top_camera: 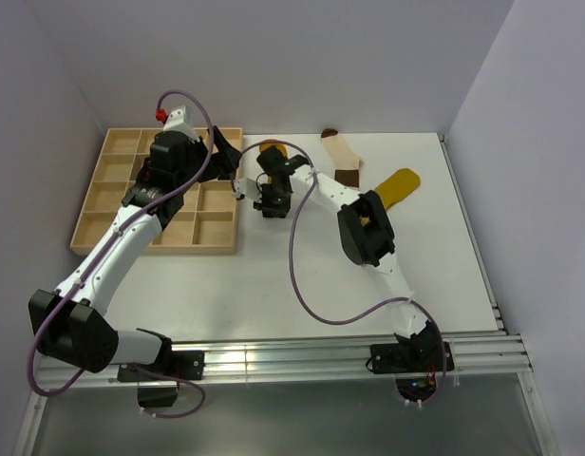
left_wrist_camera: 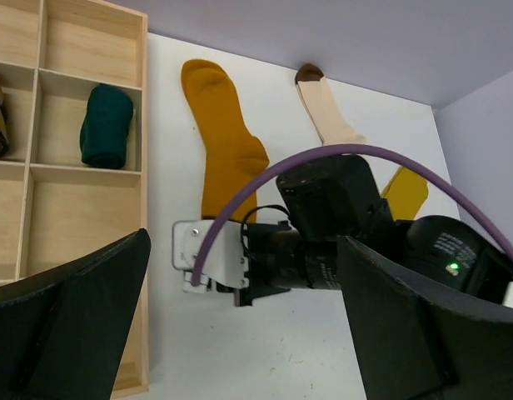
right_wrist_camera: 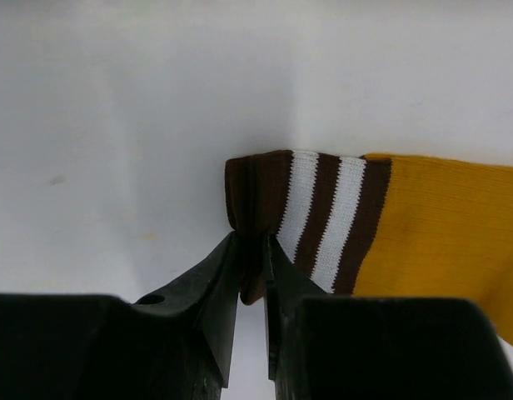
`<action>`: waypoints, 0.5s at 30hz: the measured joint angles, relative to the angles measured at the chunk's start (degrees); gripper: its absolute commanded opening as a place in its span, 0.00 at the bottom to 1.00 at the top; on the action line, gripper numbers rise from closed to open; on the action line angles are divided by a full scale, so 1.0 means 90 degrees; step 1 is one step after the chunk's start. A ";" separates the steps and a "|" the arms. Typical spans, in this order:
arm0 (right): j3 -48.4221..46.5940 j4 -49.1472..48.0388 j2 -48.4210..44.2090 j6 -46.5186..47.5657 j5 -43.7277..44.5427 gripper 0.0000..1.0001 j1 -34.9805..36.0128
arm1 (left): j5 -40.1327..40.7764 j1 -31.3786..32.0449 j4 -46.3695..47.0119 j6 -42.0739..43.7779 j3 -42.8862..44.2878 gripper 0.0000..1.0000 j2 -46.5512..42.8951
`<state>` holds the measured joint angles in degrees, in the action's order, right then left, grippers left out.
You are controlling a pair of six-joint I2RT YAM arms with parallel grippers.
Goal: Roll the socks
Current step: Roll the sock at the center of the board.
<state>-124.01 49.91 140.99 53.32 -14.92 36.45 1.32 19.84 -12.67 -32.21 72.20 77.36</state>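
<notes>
The mustard sock (left_wrist_camera: 227, 142) is lying flat on the table (top_camera: 273, 275) near the middle of the far edge. Its toe is pointing toward that edge and its brown-and-white striped cuff (right_wrist_camera: 315, 208) toward the near edge. Your right pincer (right_wrist_camera: 252, 262) is nipping the corner of that cuff, with its fingers pressed almost together and only fabric between them.

The cream sock (top_camera: 340, 157) is lying to the right of the mustard one and apart from it, its brown toe close to the far edge. The yellow sock (top_camera: 399, 187) is lying farther right again, angled toward the far right corner, and your right arm is covering its lower part.

Your left pincer (top_camera: 226, 157) is hanging beside the mustard sock, about over the right rim of the tray (top_camera: 112, 204). Its fingers are spread wide and gripping nothing, and from its wrist view you are looking down on the right arm's wrist and all three socks.

The tray is sitting by the far left corner. A teal bundle (left_wrist_camera: 107, 125) is resting in one compartment of the column nearest the socks.
</notes>
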 measured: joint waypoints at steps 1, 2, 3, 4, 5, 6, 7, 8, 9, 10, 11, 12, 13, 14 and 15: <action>0.0170 0.0097 -0.0124 -0.0034 -0.0148 0.22 -0.0005 | 0.0000 0.0000 0.0041 -0.0002 -0.0102 0.99 -0.0051; 0.0391 0.0180 -0.0262 -0.0090 -0.0308 0.22 -0.0029 | -0.0002 0.0000 0.0090 -0.0010 -0.0228 0.98 -0.0124; 0.0663 0.0257 -0.0430 -0.0148 -0.0491 0.22 -0.0046 | -0.0002 0.0000 0.0192 -0.0024 -0.0498 0.97 -0.0265; 0.0882 0.0379 -0.0571 -0.0194 -0.0668 0.22 -0.0056 | -0.0005 0.0000 0.0214 -0.0029 -0.0578 0.97 -0.0316; 0.1173 0.0469 -0.0748 -0.0270 -0.0879 0.21 -0.0078 | -0.0022 0.0000 0.0333 -0.0049 -0.0792 0.96 -0.0432; 0.1518 0.0595 -0.0959 -0.0333 -0.1105 0.21 -0.0102 | -0.0051 0.0000 0.0425 -0.0061 -0.1003 0.95 -0.0559; 0.1761 0.0714 -0.1117 -0.0376 -0.1282 0.21 -0.0134 | -0.0097 0.0002 0.0580 -0.0078 -0.1243 0.95 -0.0690; 0.2033 0.0882 -0.1275 -0.0437 -0.1467 0.21 -0.0177 | -0.0141 0.0002 0.0673 -0.0085 -0.1433 0.94 -0.0809; 0.2263 0.0959 -0.1416 -0.0481 -0.1642 0.21 -0.0219 | -0.0192 0.0027 0.0843 -0.0097 -0.1666 0.93 -0.0942; 0.2521 0.1073 -0.1574 -0.0520 -0.1821 0.21 -0.0274 | -0.0206 0.0053 0.0979 -0.0100 -0.1846 0.92 -0.1052; 0.2766 0.1190 -0.1722 -0.0551 -0.1991 0.21 -0.0333 | -0.0216 0.0119 0.1124 -0.0092 -0.2057 0.90 -0.1183; 0.2987 0.1326 -0.1858 -0.0573 -0.2164 0.21 -0.0384 | -0.0209 0.0226 0.1268 -0.0080 -0.2237 0.89 -0.1302; 0.3162 0.1520 -0.1984 -0.0578 -0.2378 0.22 -0.0432 | -0.0172 0.0367 0.1421 -0.0046 -0.2395 0.88 -0.1396; 0.3298 0.1724 -0.2081 -0.0578 -0.2594 0.22 -0.0491 | -0.0141 0.0561 0.1593 -0.0005 -0.2567 0.86 -0.1503; 0.3388 0.1882 -0.2140 -0.0573 -0.2764 0.22 -0.0542 | -0.0117 0.0767 0.1749 0.0012 -0.2727 0.84 -0.1586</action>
<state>-93.51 66.85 121.73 48.16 -39.79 31.57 0.27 26.74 3.07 -32.10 47.66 63.09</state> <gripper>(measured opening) 0.217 0.876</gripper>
